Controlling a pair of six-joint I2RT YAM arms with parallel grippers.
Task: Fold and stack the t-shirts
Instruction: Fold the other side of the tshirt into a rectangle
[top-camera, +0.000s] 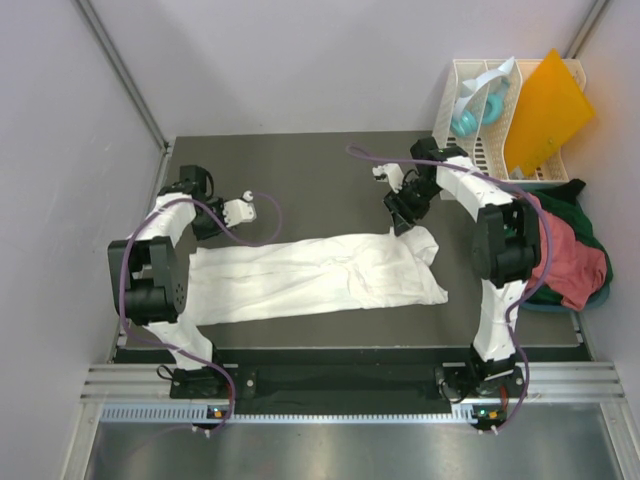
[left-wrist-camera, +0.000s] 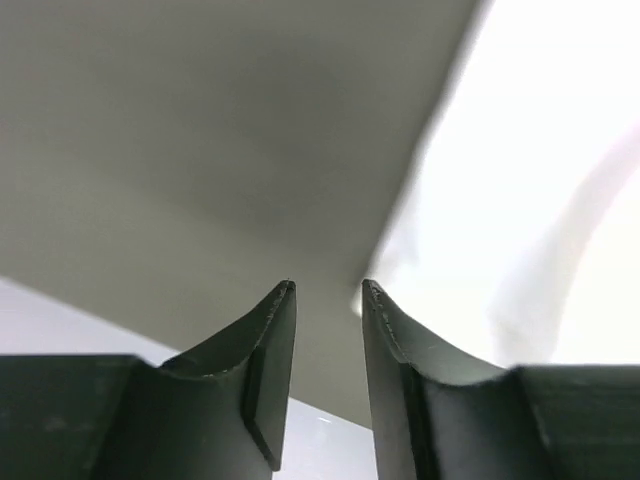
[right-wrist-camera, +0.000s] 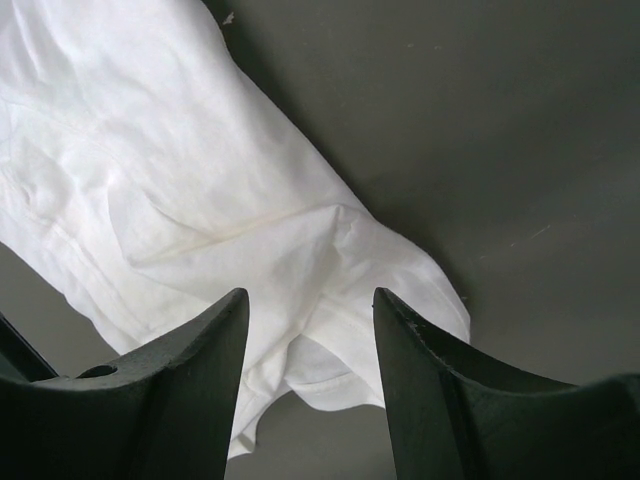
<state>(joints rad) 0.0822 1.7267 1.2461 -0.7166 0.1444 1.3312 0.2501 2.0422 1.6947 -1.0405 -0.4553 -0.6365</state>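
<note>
A large white t-shirt (top-camera: 315, 275) lies in a long folded band across the dark table. My left gripper (top-camera: 240, 209) hovers just beyond the band's far-left corner. In the left wrist view it (left-wrist-camera: 328, 288) is open with bare table between its fingers, and blurred white cloth (left-wrist-camera: 540, 200) lies to the right. My right gripper (top-camera: 402, 217) hangs over the band's far-right end. Seen from the right wrist it (right-wrist-camera: 310, 297) is open above a rumpled corner of the white shirt (right-wrist-camera: 200, 180), holding nothing. A salmon-red t-shirt (top-camera: 572, 262) lies heaped on a dark green one (top-camera: 578, 205) at the right edge.
A white slatted rack (top-camera: 472, 130) stands at the back right with a stiff orange sheet (top-camera: 545, 108) and a light blue item (top-camera: 470, 118) in it. Grey walls close in the table on the left, back and right. The right arm's upper link (top-camera: 505, 245) rises beside the heap.
</note>
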